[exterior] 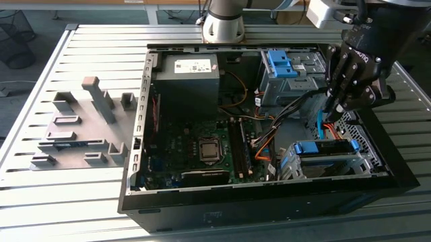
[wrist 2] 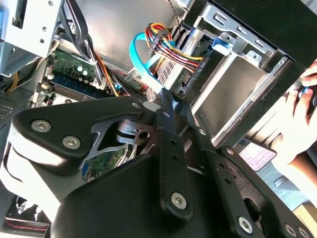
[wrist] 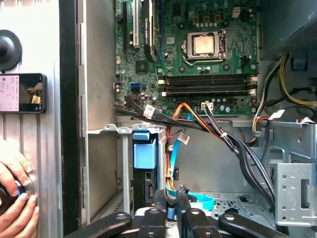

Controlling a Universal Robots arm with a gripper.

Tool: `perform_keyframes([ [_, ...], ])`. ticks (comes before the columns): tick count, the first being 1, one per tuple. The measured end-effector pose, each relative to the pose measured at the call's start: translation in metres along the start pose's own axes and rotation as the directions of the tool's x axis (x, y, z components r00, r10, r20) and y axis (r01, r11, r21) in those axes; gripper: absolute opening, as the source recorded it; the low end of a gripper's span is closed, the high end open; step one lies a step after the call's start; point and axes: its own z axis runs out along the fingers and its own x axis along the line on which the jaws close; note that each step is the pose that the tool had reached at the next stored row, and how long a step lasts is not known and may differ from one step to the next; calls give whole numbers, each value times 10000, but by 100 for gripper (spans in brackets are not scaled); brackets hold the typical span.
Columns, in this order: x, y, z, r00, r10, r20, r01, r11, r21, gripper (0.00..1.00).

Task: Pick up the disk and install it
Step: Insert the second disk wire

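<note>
My gripper (exterior: 331, 108) hangs inside the open computer case (exterior: 138, 151), at the exterior view's right, above a bundle of cables. Its fingers (wrist 2: 167, 124) are slightly apart, so it is partly open. The tips (wrist: 181, 192) hover over a light blue flat cable (wrist: 203, 201) on the case floor. Close in front of it stands a grey metal drive cage (exterior: 323, 164) with a blue latch piece (exterior: 326, 147). The disk sits in that cage.
A second cage with a blue latch (exterior: 279, 63) stands at the case's back, beside the grey power supply box (exterior: 189, 75). The motherboard (wrist: 198, 49) fills the case middle. Grey fixture blocks (exterior: 81, 126) sit on the slatted table. A person's hands (wrist: 12, 198) rest beside the case.
</note>
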Motion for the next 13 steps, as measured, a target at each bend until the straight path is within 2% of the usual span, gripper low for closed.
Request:
perform_keyframes([
  [1,0,0,2,10000,0,-1,0,10000,0,23],
  [2,0,0,2,10000,0,-3,0,10000,0,17],
  [6,0,-1,4,10000,-1,1,1,10000,0,16],
  [7,2,-1,7,10000,0,26,0,10000,0,16],
  [8,12,-1,9,10000,0,94,0,10000,-3,16],
  [13,101,-4,31,9968,1,798,1,10000,-26,16],
])
